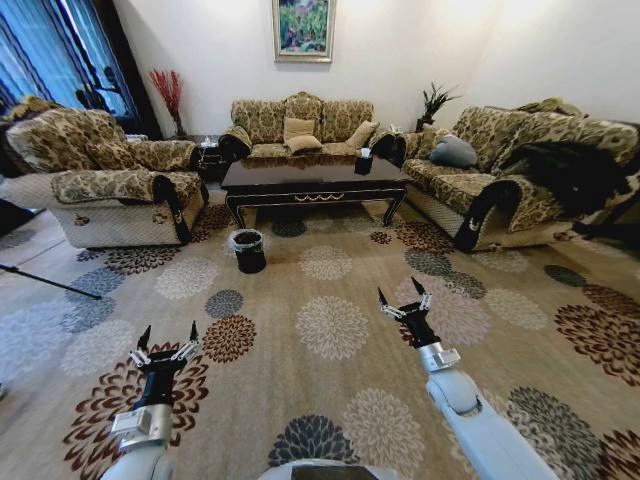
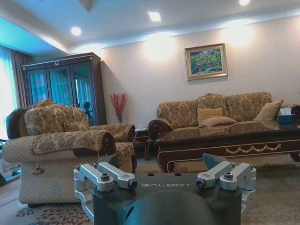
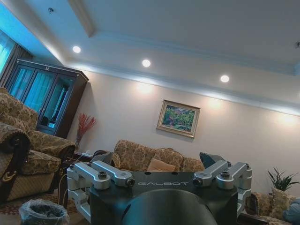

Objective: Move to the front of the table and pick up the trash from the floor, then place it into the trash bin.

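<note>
The robot stands well back from the worktop (image 1: pixel 313 178), which lies straight ahead across the patterned floor (image 1: pixel 330 330). The trash bin (image 1: pixel 248 250) stands on the carpet just before the worktop's left front leg, ahead and slightly left of centre. Both hands are raised over the carpet with fingers spread wide and empty: the left hand (image 1: pixel 167 340) low on the left, the right hand (image 1: pixel 402 298) further forward. No litter can be made out on the carpet from here. Judgement: the bin lies nearer the left hand's side.
</note>
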{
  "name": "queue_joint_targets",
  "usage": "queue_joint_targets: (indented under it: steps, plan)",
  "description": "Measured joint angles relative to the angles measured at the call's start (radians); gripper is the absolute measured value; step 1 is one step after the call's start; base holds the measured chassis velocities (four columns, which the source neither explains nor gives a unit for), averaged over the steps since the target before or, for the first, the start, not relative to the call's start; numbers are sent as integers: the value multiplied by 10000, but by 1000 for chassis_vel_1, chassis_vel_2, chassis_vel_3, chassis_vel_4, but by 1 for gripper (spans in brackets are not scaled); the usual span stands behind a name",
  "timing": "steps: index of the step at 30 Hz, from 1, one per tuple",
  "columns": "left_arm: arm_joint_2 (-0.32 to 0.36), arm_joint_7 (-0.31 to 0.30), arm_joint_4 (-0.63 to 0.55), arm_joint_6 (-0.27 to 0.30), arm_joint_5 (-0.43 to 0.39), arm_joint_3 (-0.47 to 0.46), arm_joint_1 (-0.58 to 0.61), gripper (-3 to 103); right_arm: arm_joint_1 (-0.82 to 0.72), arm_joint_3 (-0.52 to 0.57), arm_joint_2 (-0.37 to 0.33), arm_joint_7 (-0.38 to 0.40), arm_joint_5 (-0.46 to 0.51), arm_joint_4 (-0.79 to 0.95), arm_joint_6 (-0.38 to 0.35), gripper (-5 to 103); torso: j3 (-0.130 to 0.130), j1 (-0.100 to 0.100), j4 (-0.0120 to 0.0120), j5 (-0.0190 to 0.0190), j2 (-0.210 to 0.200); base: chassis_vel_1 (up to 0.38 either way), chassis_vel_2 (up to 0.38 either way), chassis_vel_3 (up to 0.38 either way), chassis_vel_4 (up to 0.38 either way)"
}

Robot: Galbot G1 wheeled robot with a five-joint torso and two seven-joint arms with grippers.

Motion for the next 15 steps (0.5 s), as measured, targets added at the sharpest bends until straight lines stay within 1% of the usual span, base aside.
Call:
queue_joint_targets:
  steps: [15]
  plan:
    - [0, 0, 0, -1, 0, 0, 0, 100, 0, 0, 0, 0, 0, 0, 0, 100, 393, 292, 0, 0, 682, 0, 0, 0, 0]
